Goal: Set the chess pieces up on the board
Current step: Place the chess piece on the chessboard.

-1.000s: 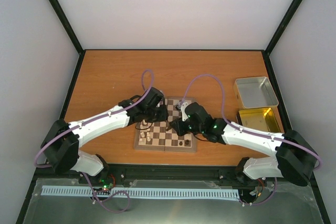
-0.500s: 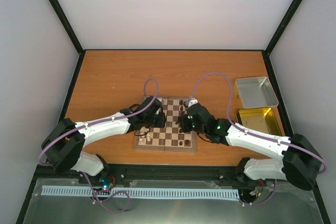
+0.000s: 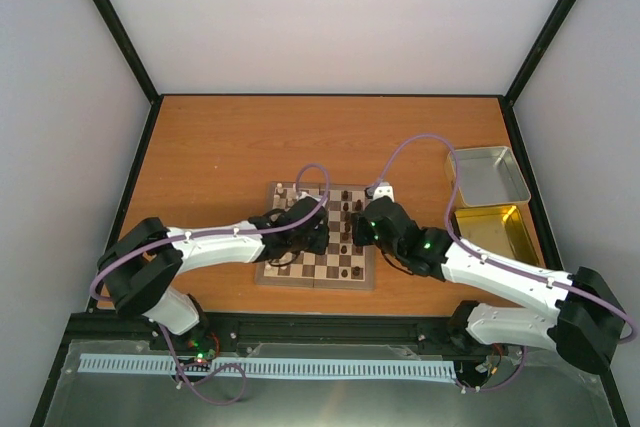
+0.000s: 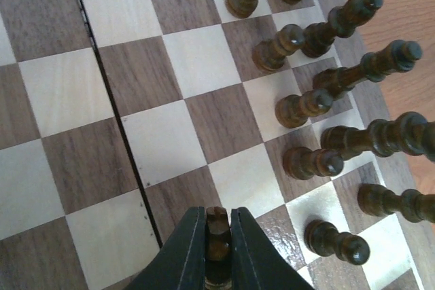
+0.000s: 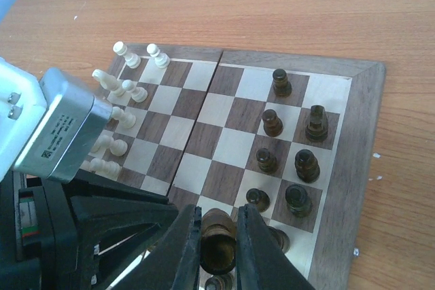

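The board [image 3: 340, 271] lies at the table's near middle. Several dark brown chess pieces [image 4: 299, 109] stand in two rows on its right side, also in the right wrist view [image 5: 273, 121]. My left gripper [image 4: 217, 216] is shut on a dark piece [image 4: 217, 239] low over a square beside the seam, just left of the dark rows. My right gripper [image 5: 219, 219] is shut on a larger dark piece [image 5: 219, 244] above the middle of those rows. In the top view the left gripper [image 3: 314, 237] and right gripper [image 3: 358, 231] are close together over the board.
Cream-white chessmen [image 5: 112, 100] crowd the board's left side. The left arm's wrist block [image 5: 61, 127] looms just left of my right gripper. A silver tray [image 3: 488, 175] and a gold tray [image 3: 495, 227] sit at the right. Black frame posts border the table.
My left gripper has moved down lower over the board. My right gripper has shifted slightly right and farther back. The two grippers now sit close together.
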`<state>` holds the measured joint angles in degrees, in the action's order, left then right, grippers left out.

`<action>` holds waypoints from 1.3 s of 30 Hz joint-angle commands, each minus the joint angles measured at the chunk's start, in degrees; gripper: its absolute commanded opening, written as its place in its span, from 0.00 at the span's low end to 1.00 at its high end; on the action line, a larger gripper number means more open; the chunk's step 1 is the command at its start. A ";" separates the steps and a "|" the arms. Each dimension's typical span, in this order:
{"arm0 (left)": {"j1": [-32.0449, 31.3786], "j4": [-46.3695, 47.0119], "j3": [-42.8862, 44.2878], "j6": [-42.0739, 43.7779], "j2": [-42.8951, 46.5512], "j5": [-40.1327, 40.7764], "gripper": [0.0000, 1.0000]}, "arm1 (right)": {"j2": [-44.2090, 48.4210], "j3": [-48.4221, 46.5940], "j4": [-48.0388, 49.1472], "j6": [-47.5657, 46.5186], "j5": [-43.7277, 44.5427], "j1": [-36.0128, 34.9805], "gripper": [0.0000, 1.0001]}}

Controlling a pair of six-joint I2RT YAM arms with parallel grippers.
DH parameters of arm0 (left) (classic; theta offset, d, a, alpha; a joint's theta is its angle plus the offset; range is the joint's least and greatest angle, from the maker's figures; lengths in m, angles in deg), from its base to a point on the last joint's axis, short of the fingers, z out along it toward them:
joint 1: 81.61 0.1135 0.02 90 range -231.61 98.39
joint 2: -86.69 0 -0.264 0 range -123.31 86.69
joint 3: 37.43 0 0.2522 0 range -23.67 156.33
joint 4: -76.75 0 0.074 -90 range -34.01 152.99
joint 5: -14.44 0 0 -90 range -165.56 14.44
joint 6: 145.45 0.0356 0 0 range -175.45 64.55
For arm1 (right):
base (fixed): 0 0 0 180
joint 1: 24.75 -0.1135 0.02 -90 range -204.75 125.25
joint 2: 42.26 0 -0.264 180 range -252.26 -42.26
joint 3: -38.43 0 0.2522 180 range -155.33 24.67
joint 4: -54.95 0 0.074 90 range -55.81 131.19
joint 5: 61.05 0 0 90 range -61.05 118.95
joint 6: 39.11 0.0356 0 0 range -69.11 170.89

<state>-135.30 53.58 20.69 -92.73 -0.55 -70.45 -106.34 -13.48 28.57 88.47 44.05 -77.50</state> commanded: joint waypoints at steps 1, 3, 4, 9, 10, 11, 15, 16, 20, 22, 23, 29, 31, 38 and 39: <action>-1.01 5.10 -1.00 1.50 1.46 0.24 0.10 | 1.93 -0.96 -0.82 1.59 2.77 -0.42 0.03; -1.35 6.99 -2.25 1.37 1.89 -0.25 0.11 | 2.38 -0.96 -0.96 1.98 3.13 -0.42 0.03; -1.59 7.70 -2.79 1.29 2.20 -0.22 0.11 | 2.60 -0.92 -1.04 2.06 3.30 -0.42 0.03; -2.27 9.40 -5.12 0.83 4.08 0.32 0.18 | 3.40 -0.87 -1.28 2.30 3.28 -0.47 0.03; -2.29 9.53 -5.40 0.83 4.42 0.19 0.20 | 3.43 -0.81 -1.27 2.32 3.25 -0.43 0.03; -2.29 9.56 -5.78 0.82 4.90 0.05 0.21 | 3.41 -0.86 -1.31 2.36 3.25 -0.43 0.03; -2.29 8.85 -6.30 0.57 7.02 -0.29 0.29 | 3.38 -0.96 -1.12 2.38 2.84 -0.42 0.03; -2.29 8.22 -6.26 0.45 7.90 -0.33 0.31 | 3.41 -0.98 -0.97 2.33 2.51 -0.42 0.03; -1.97 6.98 -5.37 -0.48 11.05 0.50 0.41 | 3.74 -0.63 0.63 1.06 -0.27 -0.29 0.03; -0.89 6.83 -5.21 -2.04 12.43 -0.78 0.43 | 4.10 -0.13 2.07 0.82 -3.65 0.40 0.03; -0.05 6.81 -5.20 -3.15 13.63 -2.06 0.45 | 4.46 0.29 2.95 0.84 -5.32 0.98 0.03; 7.46 8.93 -7.16 -11.06 23.22 -11.51 0.66 | 7.77 3.71 11.05 1.08 -15.31 4.07 0.03; 9.11 9.67 -6.99 -13.28 26.78 -13.87 0.80 | 8.85 4.39 13.91 1.30 -17.82 4.69 0.03; 13.29 15.08 -7.61 -22.21 33.30 -26.64 0.92 | 12.59 6.12 23.09 2.80 -23.05 5.29 0.03; 13.68 16.92 -8.21 -24.18 33.44 -28.85 0.92 | 13.25 6.46 24.26 3.31 -23.06 5.29 0.03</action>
<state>-123.08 64.77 13.45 -109.21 31.80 -89.56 -95.56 -8.06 44.57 90.35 24.09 -72.56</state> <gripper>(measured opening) 0.916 0.110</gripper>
